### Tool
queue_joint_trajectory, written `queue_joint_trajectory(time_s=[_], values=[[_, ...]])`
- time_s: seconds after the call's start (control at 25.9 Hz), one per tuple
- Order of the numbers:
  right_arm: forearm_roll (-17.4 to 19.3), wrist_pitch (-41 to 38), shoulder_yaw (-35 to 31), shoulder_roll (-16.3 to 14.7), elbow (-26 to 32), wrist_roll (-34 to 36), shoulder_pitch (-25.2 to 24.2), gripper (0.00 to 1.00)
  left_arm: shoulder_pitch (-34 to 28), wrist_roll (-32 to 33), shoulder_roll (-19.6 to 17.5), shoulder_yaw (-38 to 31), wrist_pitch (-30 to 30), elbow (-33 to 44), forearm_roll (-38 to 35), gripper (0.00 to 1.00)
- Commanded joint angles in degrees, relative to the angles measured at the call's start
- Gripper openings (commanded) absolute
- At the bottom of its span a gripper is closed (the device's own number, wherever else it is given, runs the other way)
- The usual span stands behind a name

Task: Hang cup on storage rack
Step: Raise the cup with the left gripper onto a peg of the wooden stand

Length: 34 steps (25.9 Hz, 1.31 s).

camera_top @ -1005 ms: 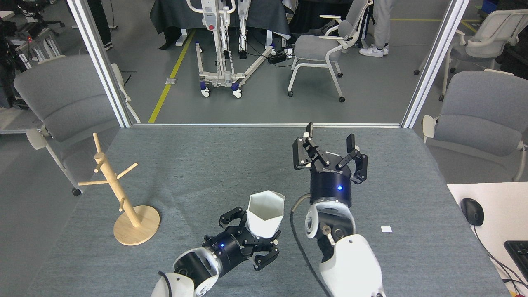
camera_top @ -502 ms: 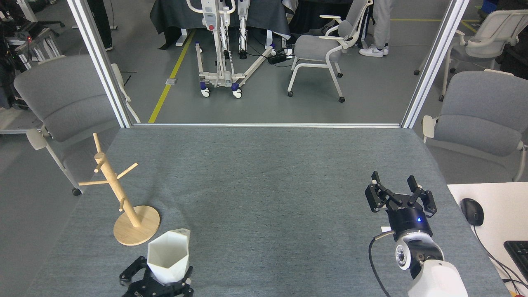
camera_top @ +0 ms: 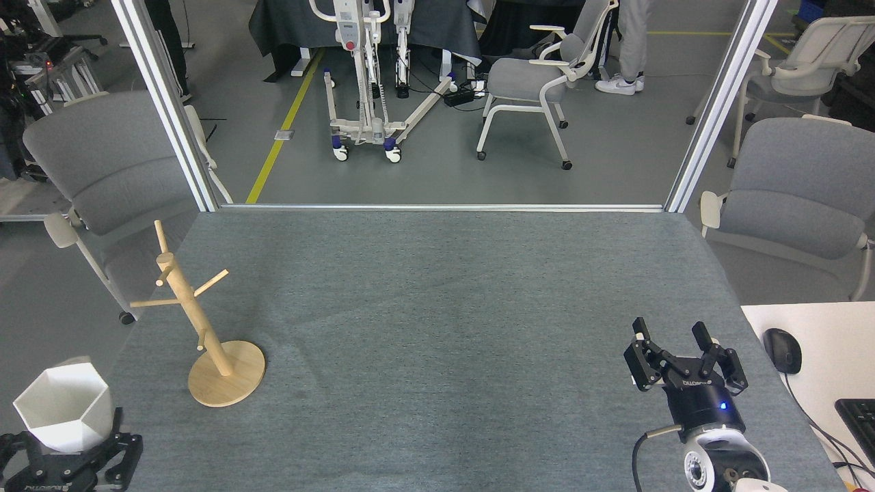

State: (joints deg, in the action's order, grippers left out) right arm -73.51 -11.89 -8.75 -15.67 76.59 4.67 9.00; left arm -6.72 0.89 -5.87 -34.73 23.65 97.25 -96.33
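Since half a second ago, my left claw [camera_top: 65, 444] swings further left with the cup [camera_top: 63, 408], now at the bottom-left corner of the head view, past the left edge of the table [camera_top: 437, 328]. Right claw [camera_top: 685, 355] drops back slightly toward the near right corner.

Nearest: left claw is mostly cut off by the frame edge, black fingers [camera_top: 122, 456] clamped around the base of the cup. Cup is upright-ish, hexagonal rim open toward the camera, held off the table, well left of the storage rack [camera_top: 198, 321]. Can't see its handle from here.

Right claw sits low over the near-right part of the table, fingers spread apart, nothing between them, blue LED lit on the wrist.

Mid: storage rack stands on its round disc base on the left side of the table, pole leaning left in the view, pegs bare. Rest of the grey table surface is bare.

Right of the table: a white desk [camera_top: 806, 369] with a black mouse [camera_top: 782, 350] and a keyboard corner [camera_top: 858, 417].

Far: grey chairs [camera_top: 800, 184] either side, metal frame posts, a wheeled lift stand [camera_top: 366, 82] on the floor.
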Motion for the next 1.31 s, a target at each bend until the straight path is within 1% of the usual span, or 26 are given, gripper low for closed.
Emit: queue_joint_trajectory(time_s=[0.0,0.08,0.15,0.23,0.31,0.35,0.46,0.62,0.81,0.89,0.97,1.04,1.16,1.28], values=[[0.12,0.38,-0.22,0.11,0.58,-0.36,-0.56,1.0,5.84,3.85,-3.71,-0.25,-6.42,-3.74,-1.49,0.0],[0.21,0.29,0.13,-0.24,0.58,-0.36,-0.56,1.0,9.0,3.94,-3.71,0.45,-6.77,-5.76,-4.48,0.0],[0.3,0.2,0.66,-0.5,0.22,-0.27,-0.3,1.0,11.73,4.03,-3.27,3.26,-7.39,-8.13,-9.57,0.0],[0.21,0.38,0.04,1.17,0.05,-0.27,-0.12,1.0,13.4,4.03,-2.74,5.64,-7.65,-9.8,-13.18,0.0],[0.21,0.38,-0.04,3.36,0.14,-0.27,0.14,1.0,13.84,4.12,-2.74,7.92,-8.53,-10.51,-13.53,0.0],[0.21,0.38,-0.04,3.8,0.14,-0.19,0.14,1.0,13.93,4.12,-2.74,8.97,-9.23,-10.68,-13.53,0.0],[0.21,0.38,-0.04,4.16,0.05,-0.01,-0.03,1.0,15.16,4.29,-2.74,10.73,-10.73,-10.77,-13.71,0.0],[0.21,0.38,-0.13,4.16,0.05,-0.01,-0.03,1.0,15.95,4.29,-2.91,11.17,-10.81,-10.59,-13.8,0.0],[0.3,0.38,-0.13,4.24,0.05,0.08,-0.03,1.0,15.6,4.29,-3.09,13.63,-10.81,-10.42,-13.97,0.0],[0.21,0.38,-0.13,4.33,0.05,0.08,-0.03,1.0,15.42,4.29,-3.09,14.43,-10.81,-10.42,-15.03,0.0],[0.3,0.38,-0.04,4.33,0.05,0.08,-0.03,1.0,15.33,4.29,-2.91,14.86,-10.81,-10.51,-17.57,0.0],[0.3,0.29,-0.04,4.59,0.05,0.08,-0.03,1.0,15.24,4.2,-2.83,15.13,-10.81,-10.59,-18.54,0.0],[0.21,0.29,-0.04,5.91,0.05,0.08,0.05,1.0,15.16,4.29,-2.83,16.09,-10.81,-10.68,-18.81,0.0],[0.21,0.29,-0.13,6.18,0.14,0.08,0.14,1.0,15.16,4.38,-2.83,16.89,-10.9,-11.03,-19.07,0.0]])
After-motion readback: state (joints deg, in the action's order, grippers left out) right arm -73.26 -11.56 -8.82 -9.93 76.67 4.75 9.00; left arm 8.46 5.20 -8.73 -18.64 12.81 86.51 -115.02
